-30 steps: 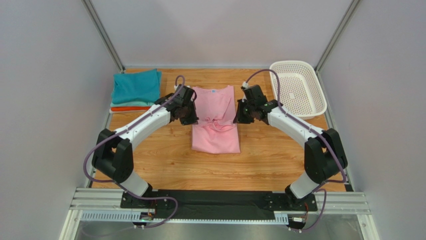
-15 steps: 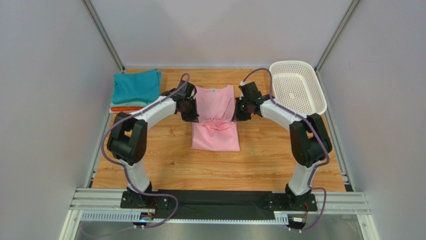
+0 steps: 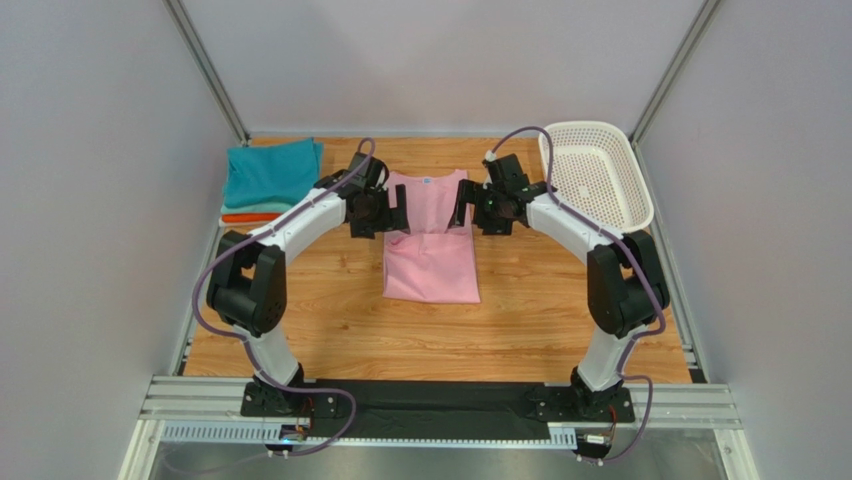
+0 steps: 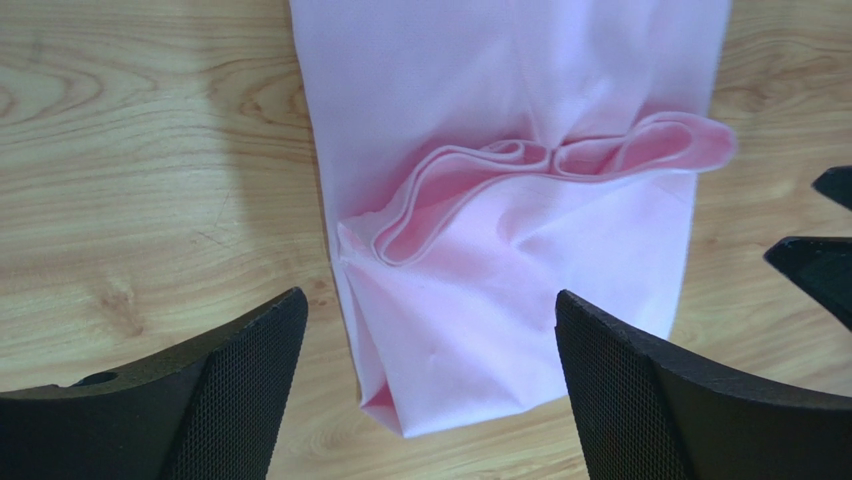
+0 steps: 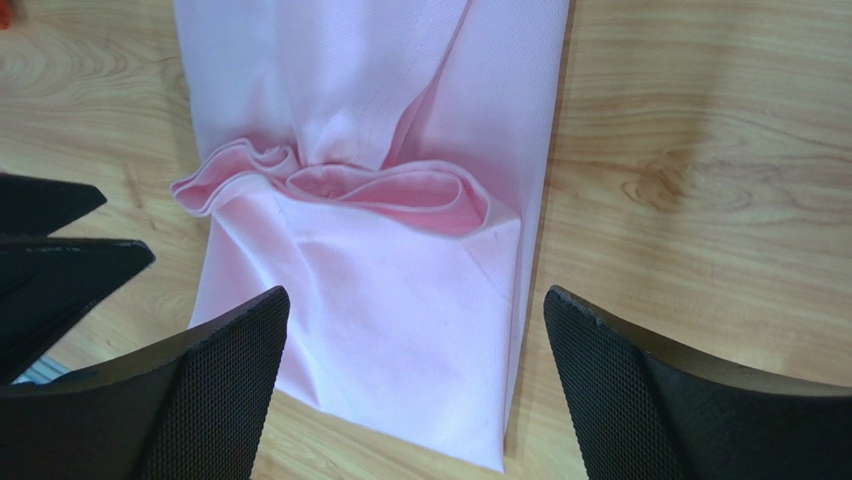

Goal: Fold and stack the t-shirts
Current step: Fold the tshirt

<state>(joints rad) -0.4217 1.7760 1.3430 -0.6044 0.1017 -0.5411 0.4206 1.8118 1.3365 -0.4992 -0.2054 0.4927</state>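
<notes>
A light pink t-shirt (image 3: 430, 262) lies lengthwise mid-table, folded narrow, with a rumpled doubled edge (image 4: 520, 165) across its middle. My left gripper (image 3: 397, 217) hovers at its left side and my right gripper (image 3: 462, 211) at its right side, both near the neck end. In the left wrist view the pink shirt (image 4: 500, 290) lies below my open left gripper (image 4: 430, 375), nothing between the fingers (image 4: 240, 390). The right wrist view shows the same shirt (image 5: 390, 310) under my open right gripper (image 5: 415, 380). Folded teal, mint and orange t-shirts (image 3: 271, 176) are stacked at the back left.
A white perforated basket (image 3: 598, 178) stands at the back right, close behind the right arm. Grey walls close the table on three sides. Bare wooden tabletop (image 3: 440, 340) lies between the pink shirt and the arm bases.
Both grippers have gone from shut to open, letting go of the bunched pink fabric at the shirt's middle, and have moved a little toward the back. The rumpled edge now rests on the shirt.
</notes>
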